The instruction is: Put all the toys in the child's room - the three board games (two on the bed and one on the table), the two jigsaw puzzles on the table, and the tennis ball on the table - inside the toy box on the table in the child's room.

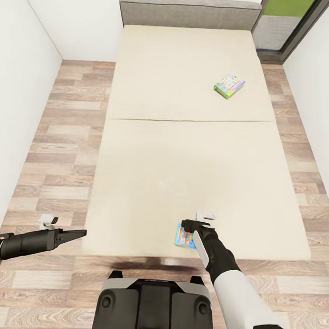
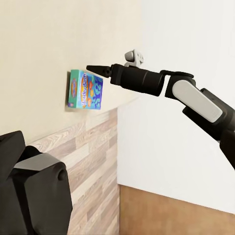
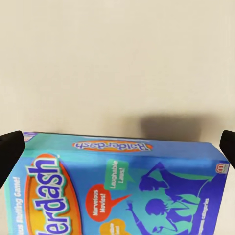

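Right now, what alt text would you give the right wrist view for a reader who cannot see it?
A blue Balderdash board game box lies flat on the beige bed, seen close from above. The right gripper's dark fingertips sit at either side of the box, wide apart and not touching it.

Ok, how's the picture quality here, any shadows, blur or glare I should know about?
Head view: flat even light, no glare, a dark shadow under the bed's near edge. Right wrist view: the blue board game casts a soft shadow on the mattress, its print sharp. Left wrist view: right gripper crisp, no blur.
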Robot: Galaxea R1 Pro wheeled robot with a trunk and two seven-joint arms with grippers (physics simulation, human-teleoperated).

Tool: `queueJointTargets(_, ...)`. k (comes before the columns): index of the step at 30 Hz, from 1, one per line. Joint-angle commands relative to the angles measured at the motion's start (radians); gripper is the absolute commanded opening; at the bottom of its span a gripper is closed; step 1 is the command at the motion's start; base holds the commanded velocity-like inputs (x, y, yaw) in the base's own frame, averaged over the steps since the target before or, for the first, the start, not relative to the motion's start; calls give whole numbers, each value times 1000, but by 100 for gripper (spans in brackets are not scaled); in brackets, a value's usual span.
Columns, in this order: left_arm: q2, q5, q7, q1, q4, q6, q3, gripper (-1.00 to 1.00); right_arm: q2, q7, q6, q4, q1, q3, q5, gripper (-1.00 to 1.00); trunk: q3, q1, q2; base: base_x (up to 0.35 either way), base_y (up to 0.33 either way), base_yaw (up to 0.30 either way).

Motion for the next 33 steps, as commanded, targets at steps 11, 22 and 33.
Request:
queueJointTargets(11, 0, -1, -4, 0, 0, 10, 0, 100, 0, -9, 5, -1, -11, 2, -12, 100, -1, 1, -2, 0, 0, 0)
queueJointTargets(22, 0, -1, -3, 0, 0, 10, 0, 100, 0, -10, 6, -3, -15, 2, -14, 100, -1, 1, -2, 0, 0, 0)
queueJointTargets(33, 0, -1, -4, 0, 0, 10, 0, 100, 0, -10, 5, -3, -16, 2, -16, 100, -9, 1, -2, 0, 0, 0)
